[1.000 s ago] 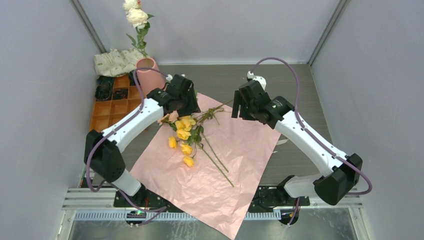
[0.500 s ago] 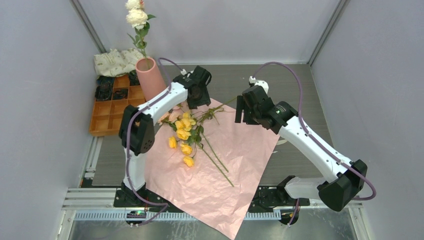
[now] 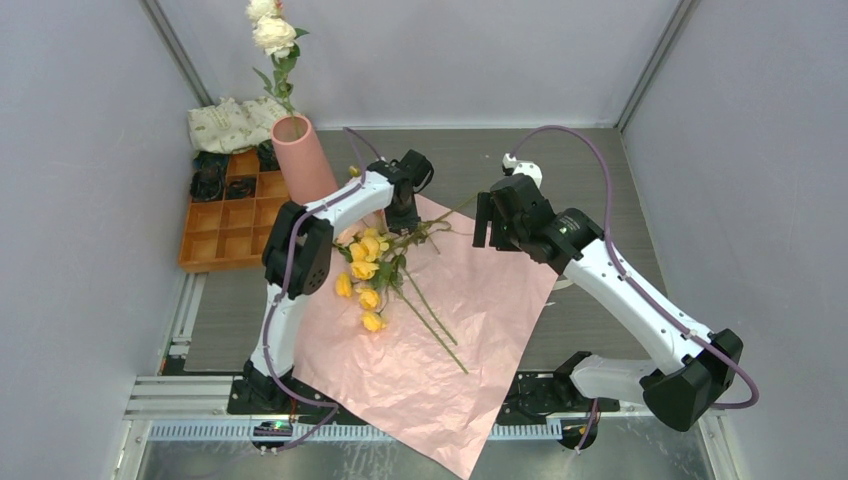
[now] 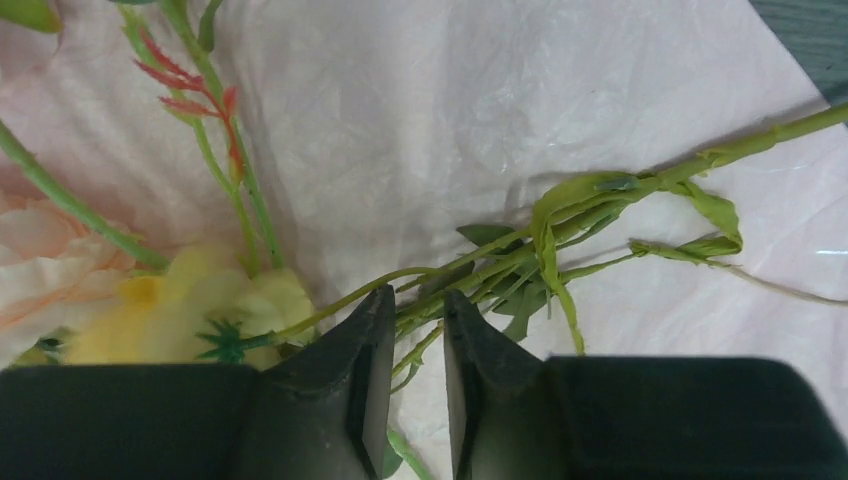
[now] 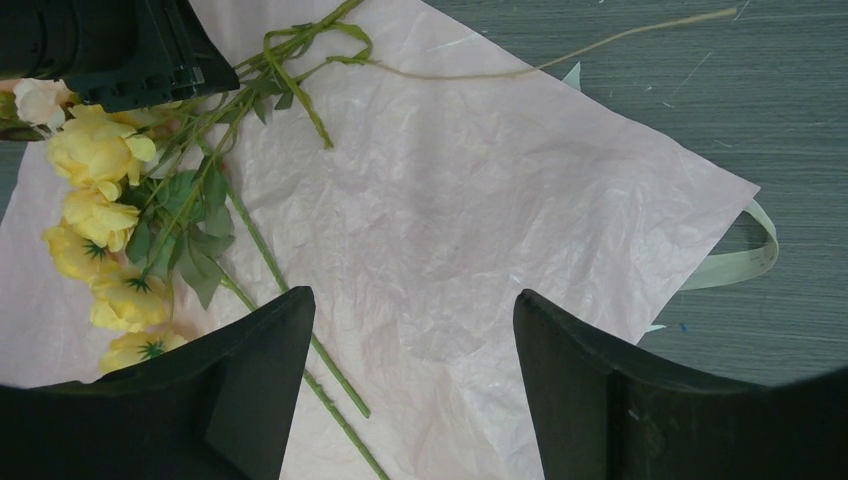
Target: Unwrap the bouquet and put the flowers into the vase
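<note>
Flower stems (image 4: 480, 268) between left jaws

Both arms are slim white tubes with chunky black joints. The left arm (image 3: 335, 200) is bolted to a black base at 7 o'clock on the table, the right arm (image 3: 625, 290) at 5 o'clock. A thin purple cable (image 3: 550, 128) loops along each. The right gripper (image 5: 412, 300) has broad, matte black, wedge-shaped fingers (image 5: 250, 390).

The grey worktop (image 3: 560, 160) carries pink paper (image 3: 470, 300) spread across its middle, overhanging the near edge. Vase (image 3: 305, 160), orange tray (image 3: 222, 235) and cloth (image 3: 225, 125) occupy the far-left corner; a ribbon (image 5: 745, 262) lies at the paper's right edge.
</note>
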